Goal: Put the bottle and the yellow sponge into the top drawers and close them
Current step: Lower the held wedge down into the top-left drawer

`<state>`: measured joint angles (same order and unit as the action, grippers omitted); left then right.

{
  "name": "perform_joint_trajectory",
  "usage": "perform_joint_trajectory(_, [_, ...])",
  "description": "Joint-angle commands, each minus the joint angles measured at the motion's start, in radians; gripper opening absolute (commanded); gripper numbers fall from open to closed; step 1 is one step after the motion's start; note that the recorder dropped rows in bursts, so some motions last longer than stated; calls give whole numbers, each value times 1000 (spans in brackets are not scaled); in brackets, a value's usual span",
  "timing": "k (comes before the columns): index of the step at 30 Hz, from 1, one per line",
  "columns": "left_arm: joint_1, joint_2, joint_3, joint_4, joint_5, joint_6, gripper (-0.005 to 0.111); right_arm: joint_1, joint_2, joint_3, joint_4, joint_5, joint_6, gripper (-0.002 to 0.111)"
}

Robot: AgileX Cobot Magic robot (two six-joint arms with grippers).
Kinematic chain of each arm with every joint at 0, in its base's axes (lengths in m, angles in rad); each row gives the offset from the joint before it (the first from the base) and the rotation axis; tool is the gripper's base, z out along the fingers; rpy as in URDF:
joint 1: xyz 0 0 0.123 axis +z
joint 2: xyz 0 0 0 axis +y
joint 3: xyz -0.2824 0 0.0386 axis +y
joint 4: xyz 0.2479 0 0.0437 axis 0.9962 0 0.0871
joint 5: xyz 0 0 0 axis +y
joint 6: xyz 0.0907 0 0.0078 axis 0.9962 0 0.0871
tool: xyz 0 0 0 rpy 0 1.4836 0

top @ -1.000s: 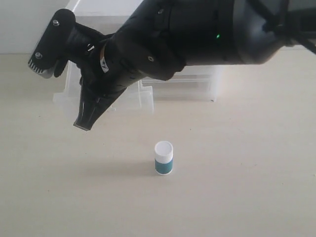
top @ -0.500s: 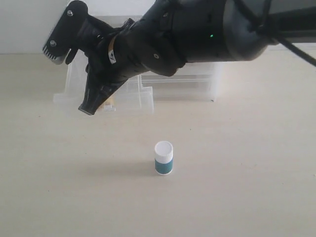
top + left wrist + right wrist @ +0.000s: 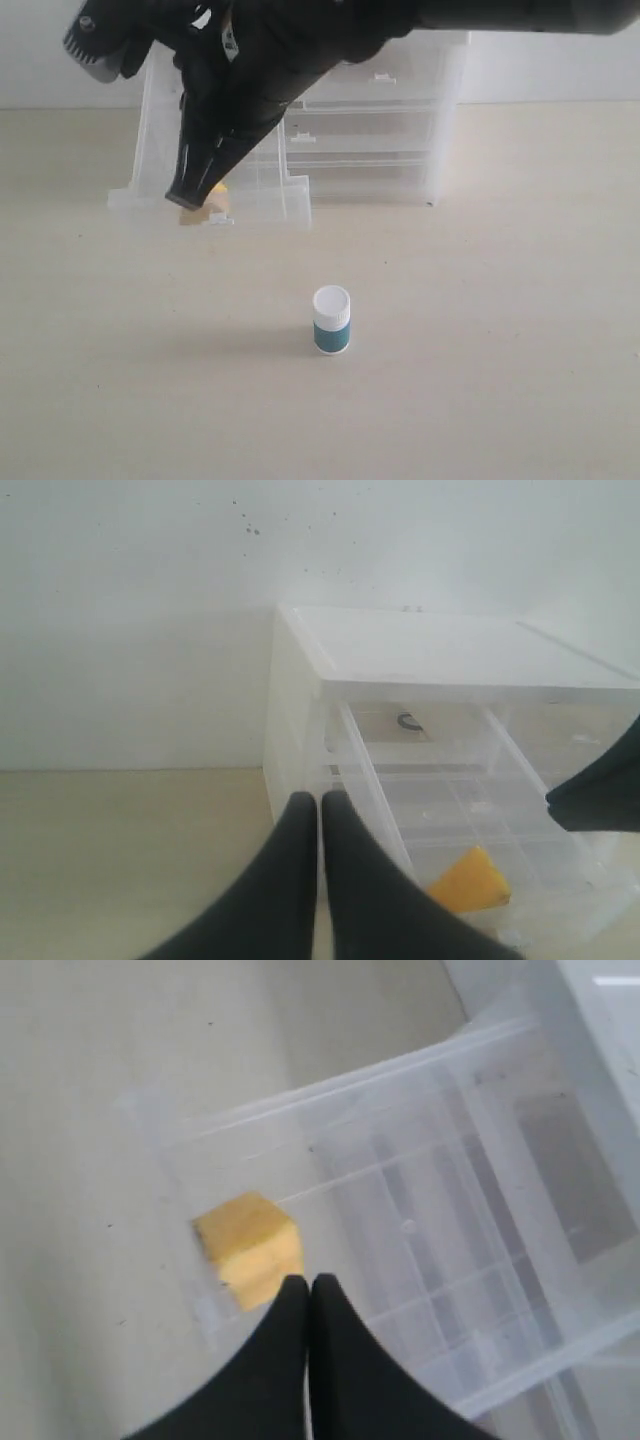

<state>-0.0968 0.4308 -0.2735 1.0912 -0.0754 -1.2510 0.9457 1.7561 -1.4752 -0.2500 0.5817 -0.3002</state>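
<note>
The bottle [image 3: 332, 320], white cap and teal band, stands upright alone on the table. The yellow sponge [image 3: 214, 199] lies in the front end of the pulled-out top drawer [image 3: 258, 208], partly behind my right gripper [image 3: 190, 195]. That gripper reaches across from the right and hangs shut and empty just above the sponge [image 3: 250, 1245], fingertips [image 3: 307, 1282] pressed together. My left gripper [image 3: 320, 798] is shut on nothing, beside the open drawer [image 3: 372, 780], with the sponge [image 3: 468, 882] inside it. The left gripper is out of the exterior view.
The translucent drawer cabinet [image 3: 400, 130] stands at the back against a white wall, its lower full-width drawers closed. My right arm's bulk crosses the top of the exterior view. The right gripper's tip [image 3: 595, 795] shows over the drawer's front end.
The right arm has risen and swung back, carrying its shut tip from over the table to above the open drawer. More of the cabinet front and the sponge came into sight. The bottle has not moved.
</note>
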Motion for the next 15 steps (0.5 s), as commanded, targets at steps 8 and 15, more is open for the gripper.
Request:
perform_joint_trajectory(8, [-4, -4, 11, -11, -12, -5, 4, 30, 78, -3, 71, 30, -153, 0])
perform_joint_trajectory(15, [-4, -4, 11, -11, -19, -5, 4, 32, 104, -3, 137, 14, -225, 0])
